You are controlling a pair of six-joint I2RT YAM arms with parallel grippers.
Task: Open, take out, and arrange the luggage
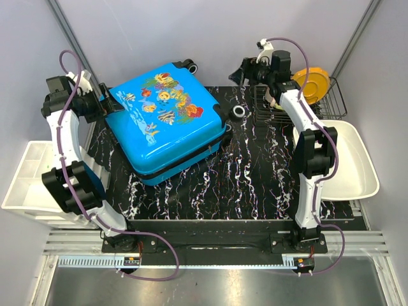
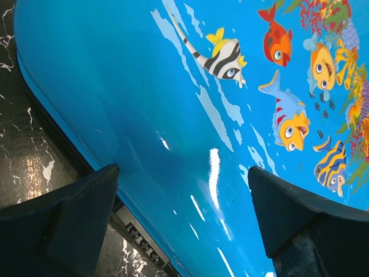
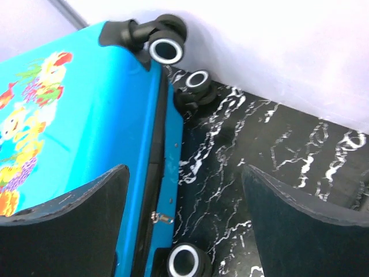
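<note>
Suitcase (image 1: 167, 121), closed: glossy blue hard shell, fish print.
Black marbled tabletop (image 1: 255, 185), pale walls (image 1: 210, 32); left fingers (image 2: 69, 225), right fingers (image 3: 300, 219) both spread.

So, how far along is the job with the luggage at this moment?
Nothing looks done yet: the luggage lies flat on the table, both shells shut together. In hand: the left gripper is open at its side edge, and the right gripper is open beside the wheels. Left to do: opening it, taking out whatever is inside, and arranging.
</note>
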